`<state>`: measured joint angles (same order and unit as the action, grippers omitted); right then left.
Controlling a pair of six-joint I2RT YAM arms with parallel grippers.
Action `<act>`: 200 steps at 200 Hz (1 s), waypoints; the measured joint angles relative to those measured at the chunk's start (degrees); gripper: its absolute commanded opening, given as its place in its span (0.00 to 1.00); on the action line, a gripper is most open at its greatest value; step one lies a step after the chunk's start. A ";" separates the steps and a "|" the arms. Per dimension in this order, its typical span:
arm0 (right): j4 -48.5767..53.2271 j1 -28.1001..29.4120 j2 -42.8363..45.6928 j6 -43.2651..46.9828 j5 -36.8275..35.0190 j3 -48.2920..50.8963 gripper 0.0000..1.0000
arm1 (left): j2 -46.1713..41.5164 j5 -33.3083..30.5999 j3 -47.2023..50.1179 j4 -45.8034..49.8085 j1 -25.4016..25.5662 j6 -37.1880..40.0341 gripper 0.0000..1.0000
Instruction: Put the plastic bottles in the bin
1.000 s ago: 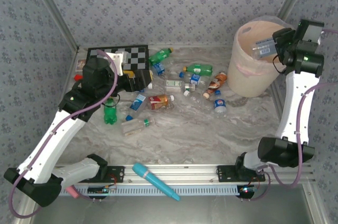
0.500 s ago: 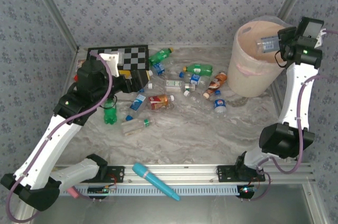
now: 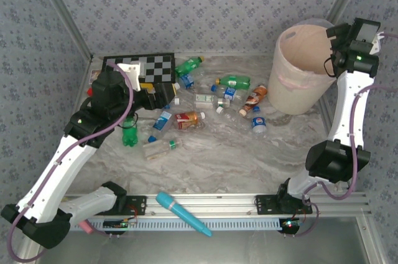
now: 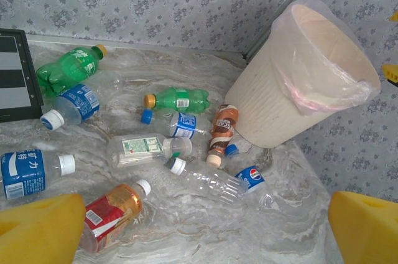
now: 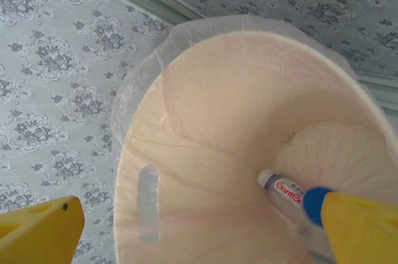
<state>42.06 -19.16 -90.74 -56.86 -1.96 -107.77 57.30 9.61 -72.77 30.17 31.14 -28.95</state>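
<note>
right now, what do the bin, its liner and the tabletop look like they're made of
The bin: likely moulded plastic, matte pale beige, with fine vertical ribs on its wall. The liner: thin clear plastic film, glossy, wrinkled and bunched over the rim. The tabletop: marble-patterned, grey veins with a soft sheen; real stone or a printed sheet cannot be told.

Your plastic bottles point(image 4: 180, 99) lie scattered, clear and green, near the bin point(image 4: 273, 102).
It stands upright, pale beige, bag-lined; you have clear bottles point(image 5: 287, 190) lying inside.
</note>
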 measured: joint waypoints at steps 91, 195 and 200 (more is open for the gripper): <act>2.29 6.62 4.37 8.26 -3.98 -0.50 1.00 | 0.00 -2.12 4.28 -0.24 0.00 -0.26 1.00; 2.38 34.49 10.34 25.55 -15.98 8.87 1.00 | -0.42 -7.19 9.79 1.29 0.00 -3.48 1.00; 2.36 35.69 10.29 26.32 -16.39 9.62 1.00 | -0.42 -7.39 9.79 1.33 0.00 -3.54 1.00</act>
<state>44.42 16.53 -80.44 -30.55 -18.35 -98.15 56.88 2.22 -62.98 31.51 31.14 -32.49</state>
